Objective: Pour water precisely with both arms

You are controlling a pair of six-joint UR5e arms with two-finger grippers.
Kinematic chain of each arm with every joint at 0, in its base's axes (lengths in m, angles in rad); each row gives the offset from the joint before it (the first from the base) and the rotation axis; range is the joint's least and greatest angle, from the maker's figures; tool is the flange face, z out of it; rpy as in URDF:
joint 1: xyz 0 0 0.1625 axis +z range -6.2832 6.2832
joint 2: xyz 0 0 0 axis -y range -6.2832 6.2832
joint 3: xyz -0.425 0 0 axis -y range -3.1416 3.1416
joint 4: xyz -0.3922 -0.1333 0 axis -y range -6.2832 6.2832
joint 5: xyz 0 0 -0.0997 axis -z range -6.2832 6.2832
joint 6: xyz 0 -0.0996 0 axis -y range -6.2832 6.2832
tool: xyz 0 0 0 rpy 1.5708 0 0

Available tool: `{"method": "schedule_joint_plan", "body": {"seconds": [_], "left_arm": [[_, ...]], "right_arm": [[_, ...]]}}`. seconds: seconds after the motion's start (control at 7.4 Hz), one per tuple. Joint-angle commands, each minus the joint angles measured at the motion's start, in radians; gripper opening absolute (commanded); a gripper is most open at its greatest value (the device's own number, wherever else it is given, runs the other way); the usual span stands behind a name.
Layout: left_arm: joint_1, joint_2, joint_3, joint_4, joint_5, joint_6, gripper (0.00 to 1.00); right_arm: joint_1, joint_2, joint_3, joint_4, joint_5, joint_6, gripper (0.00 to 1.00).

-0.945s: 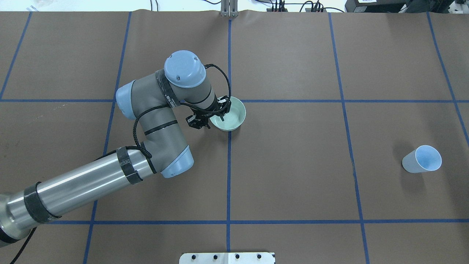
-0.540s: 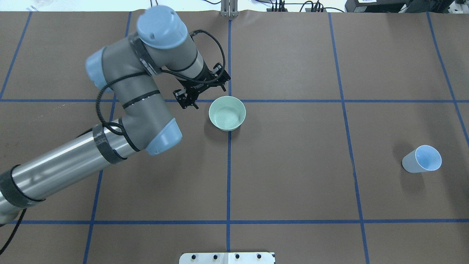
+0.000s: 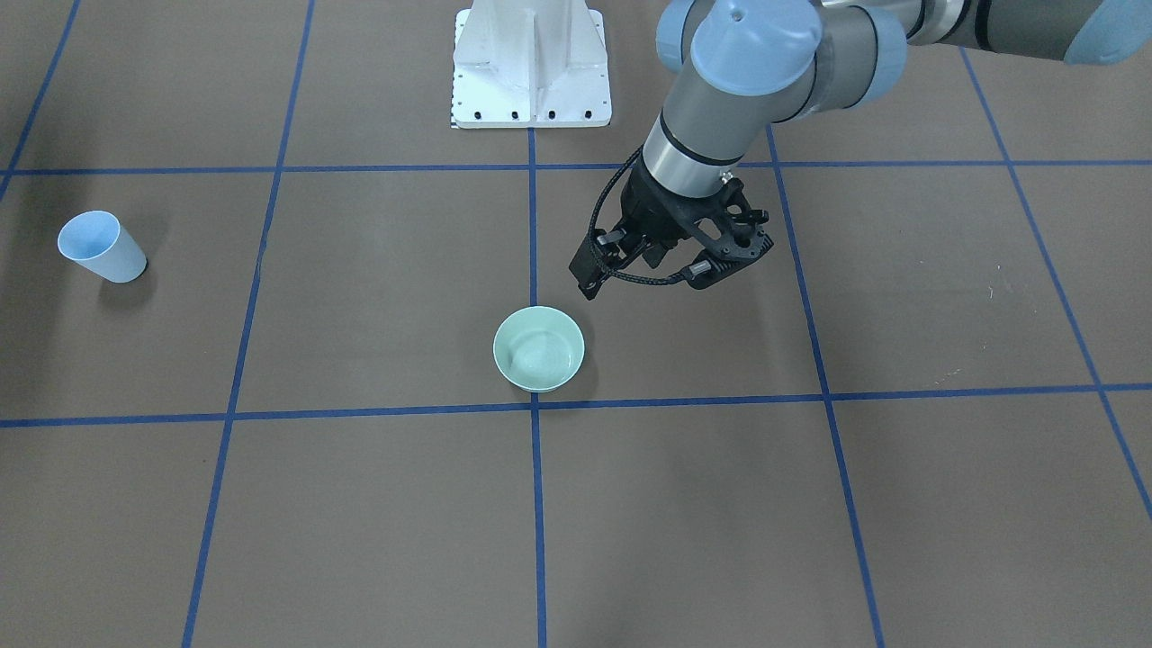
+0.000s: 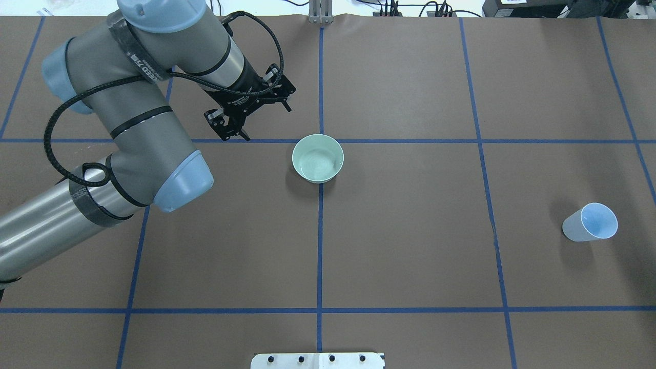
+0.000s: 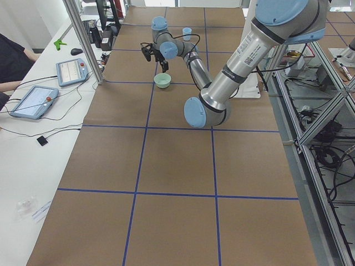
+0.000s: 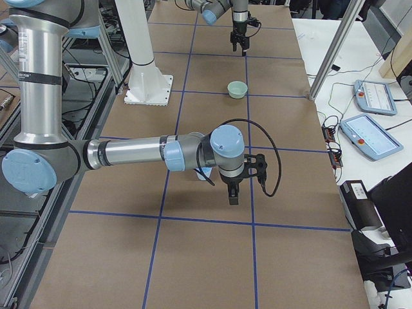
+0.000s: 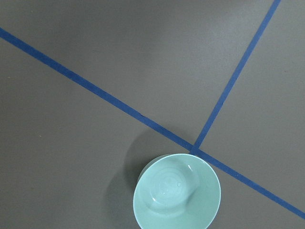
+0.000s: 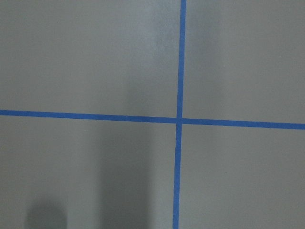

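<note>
**Left hand open and empty beside the bowl; the bowl is empty**

In the overhead view the left arm (image 4: 133, 133) comes in from the lower left edge and bends up into the upper left of the frame. Its left hand (image 4: 254, 120) hangs above the bench (image 4: 410, 230), up and to the left of the pale green bowl (image 4: 307, 177) and apart from it. The fingers are spread wide with nothing between them.

The bowl stands upright near the middle of the frame, just beside a crossing of blue tape lines (image 4: 410, 141). The bowl's bottom is bare, with only faint shading and glints. A pale blue cup (image 4: 589, 223) stands at the right of the frame, well apart from the bowl.

The right arm (image 6: 129, 154) shows only in the exterior right view, stretched across the middle of the frame. Its right hand (image 6: 232, 196) points down over the bench. It is wide open.
</note>
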Motion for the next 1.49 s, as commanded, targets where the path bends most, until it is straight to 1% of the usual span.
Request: {"method": "schedule_joint_plan", "body": {"seconds": [0.0,0.14,0.27,0.41,0.54,0.68,0.81,0.95,1.08,1.22,1.35], "left_arm": [[-0.002,0.011,-0.021,0.018,0.002,-0.003,1.00],[-0.002,0.026,-0.029,0.016,0.007,-0.003,1.00],[-0.002,0.040,-0.038,0.016,0.010,-0.003,1.00],[0.002,0.050,-0.041,0.016,0.012,-0.006,1.00],[0.003,0.055,-0.041,0.015,0.016,-0.006,1.00],[0.006,0.057,-0.044,0.015,0.028,-0.004,1.00],[0.008,0.087,-0.076,0.015,0.044,-0.001,1.00],[0.009,0.147,-0.142,0.015,0.056,0.012,1.00],[0.008,0.237,-0.222,0.016,0.058,0.108,1.00],[-0.001,0.303,-0.278,0.016,0.058,0.156,1.00],[-0.006,0.331,-0.296,0.016,0.058,0.178,1.00]], "right_arm": [[-0.186,-0.193,0.189,0.180,-0.205,0.271,1.00],[-0.262,-0.223,0.231,0.228,-0.259,0.440,1.00],[-0.310,-0.256,0.280,0.229,-0.272,0.478,1.00],[-0.316,-0.270,0.318,0.230,-0.267,0.502,1.00],[-0.330,-0.281,0.341,0.232,-0.274,0.579,1.00],[-0.350,-0.322,0.345,0.311,-0.287,0.660,0.99],[-0.400,-0.431,0.343,0.486,-0.375,0.700,0.99],[-0.440,-0.454,0.342,0.523,-0.417,0.726,0.99],[-0.473,-0.459,0.343,0.525,-0.463,0.728,0.99],[-0.517,-0.474,0.343,0.529,-0.534,0.736,0.99],[-0.584,-0.479,0.343,0.552,-0.600,0.810,0.99]]}}
